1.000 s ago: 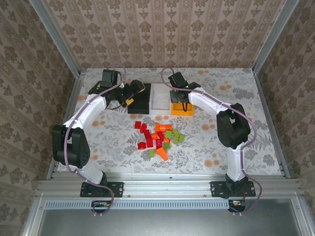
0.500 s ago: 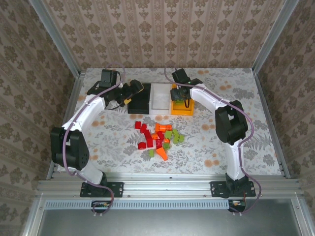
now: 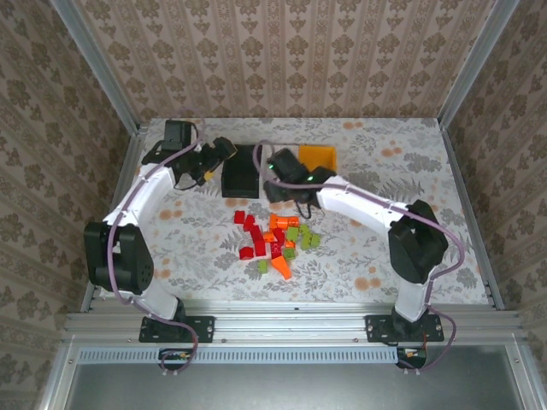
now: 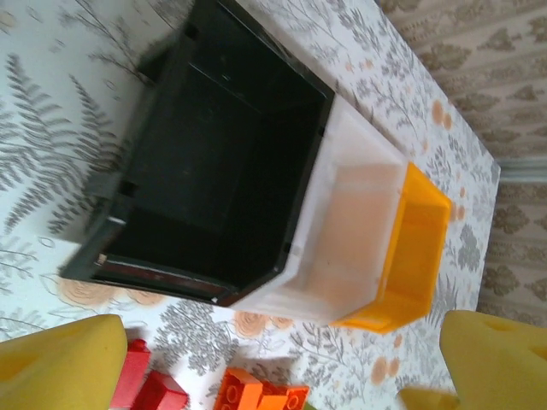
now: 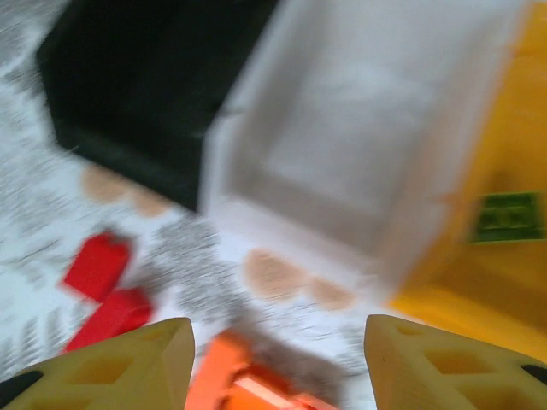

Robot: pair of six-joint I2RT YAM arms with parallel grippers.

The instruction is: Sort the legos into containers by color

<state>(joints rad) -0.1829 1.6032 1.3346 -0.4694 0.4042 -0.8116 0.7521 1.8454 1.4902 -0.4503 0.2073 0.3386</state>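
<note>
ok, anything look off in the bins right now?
One green lego lies in the orange-yellow bin; colours mismatch, though possibly intended. Black bin and white bin look empty, upright.

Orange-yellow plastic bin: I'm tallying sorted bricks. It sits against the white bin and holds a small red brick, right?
Not red: the small plastic brick in the orange-yellow rectangular plastic bin is light green, as the right wrist view shows. The bin does sit against the white rectangular plastic bin.
</note>
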